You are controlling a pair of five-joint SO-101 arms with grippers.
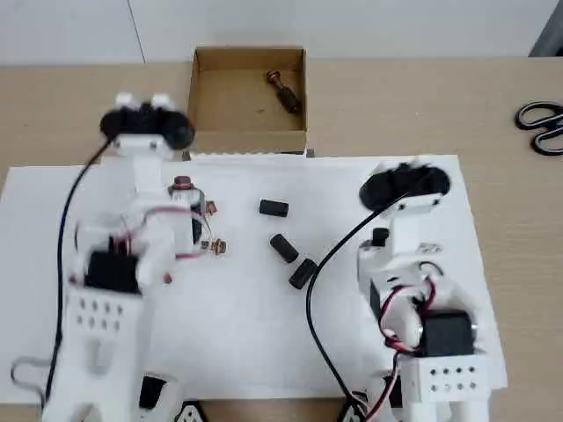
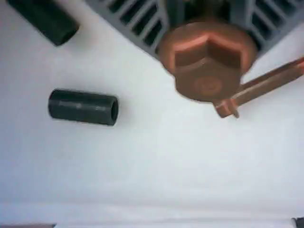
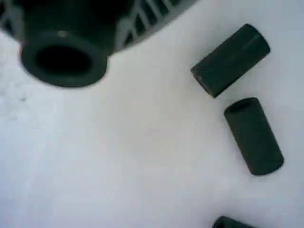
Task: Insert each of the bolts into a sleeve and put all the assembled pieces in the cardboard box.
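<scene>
Left gripper (image 1: 184, 195) pinching a copper hex-head bolt (image 2: 206, 61); right gripper (image 1: 380, 241) clamped round a black sleeve (image 3: 64, 57), bore open; three loose sleeves (image 1: 283, 248) lying on the white sheet (image 1: 237, 334) between the arms; one assembled piece (image 1: 286, 90) inside the cardboard box (image 1: 249, 137).

- Your light wooden table (image 1: 396, 105) runs across the high view.
- A white sheet (image 1: 246, 343) covers its middle.
- Black-handled scissors (image 1: 541, 126) lie on bare wood by the right edge.
- A pale wall (image 1: 352, 26) stands behind the table.

text: none legible | bolt (image 2: 206, 61) — head embossing too blurred to read
</scene>
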